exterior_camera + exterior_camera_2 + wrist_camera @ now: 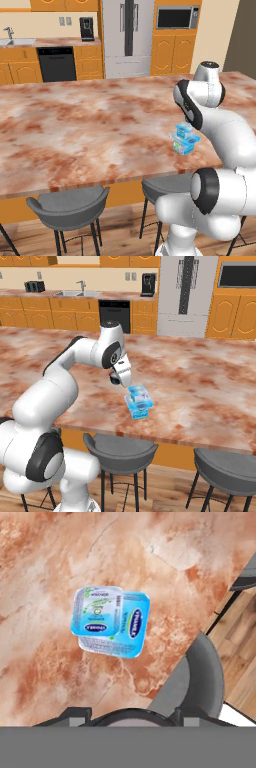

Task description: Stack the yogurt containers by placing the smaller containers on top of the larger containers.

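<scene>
Two light-blue yogurt containers stand stacked near the front edge of the marble counter (75, 125). The larger container (134, 624) (185, 145) (140, 407) is at the bottom. The smaller container (97, 611) (183, 131) (137, 391), its lid printed in green, rests on it, shifted toward one corner. My gripper (122, 379) hangs just above and to the left of the stack, clear of it. In the hand view its dark fingers (75, 713) stand apart with nothing between them, looking straight down on the stack.
The counter's front edge runs close by the stack. Grey stools (70, 204) (165, 186) (120, 448) (202, 672) sit below that edge. Cabinets, a dishwasher (56, 63) and a fridge (127, 35) line the far wall.
</scene>
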You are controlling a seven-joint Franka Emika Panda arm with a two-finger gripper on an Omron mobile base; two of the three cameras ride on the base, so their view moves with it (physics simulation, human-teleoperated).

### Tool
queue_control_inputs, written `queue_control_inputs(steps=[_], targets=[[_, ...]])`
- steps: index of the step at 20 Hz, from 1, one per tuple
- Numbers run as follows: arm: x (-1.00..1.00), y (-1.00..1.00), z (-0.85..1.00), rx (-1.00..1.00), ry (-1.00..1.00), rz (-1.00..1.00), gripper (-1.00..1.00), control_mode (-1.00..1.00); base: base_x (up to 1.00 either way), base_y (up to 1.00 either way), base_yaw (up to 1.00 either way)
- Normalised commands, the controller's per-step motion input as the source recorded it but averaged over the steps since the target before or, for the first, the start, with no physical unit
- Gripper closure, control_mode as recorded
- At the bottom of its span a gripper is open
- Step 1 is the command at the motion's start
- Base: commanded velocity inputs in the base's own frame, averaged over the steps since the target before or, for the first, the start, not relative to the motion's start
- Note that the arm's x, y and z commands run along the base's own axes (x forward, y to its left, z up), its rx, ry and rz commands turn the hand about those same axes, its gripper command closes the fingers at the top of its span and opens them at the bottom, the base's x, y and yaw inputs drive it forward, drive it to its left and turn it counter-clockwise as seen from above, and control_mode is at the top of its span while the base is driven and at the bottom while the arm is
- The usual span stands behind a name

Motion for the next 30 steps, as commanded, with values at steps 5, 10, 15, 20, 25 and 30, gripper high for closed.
queue_control_inputs(steps=[5, 10, 15, 20, 25, 30], targets=[[-0.07, -0.19, 0.00, 0.00, -0.02, 0.00, 1.00, -1.00, 0.00, 0.00, 0.00], [0.00, -0.16, 0.00, 0.00, 0.00, 0.00, 1.00, -1.00, 0.00, 0.00, 0.00], [0.00, -0.15, 0.00, 0.00, 0.00, -0.01, 1.00, -1.00, 0.00, 0.00, 0.00], [0.00, -0.09, -0.05, 0.00, 0.00, 0.00, 1.00, -1.00, 0.00, 0.00, 0.00], [0.05, -0.02, -0.10, 0.00, 0.00, 0.00, 1.00, -1.00, 0.00, 0.00, 0.00], [0.11, 0.00, -0.14, 0.00, 0.00, 0.00, 1.00, -1.00, 0.00, 0.00, 0.00]])
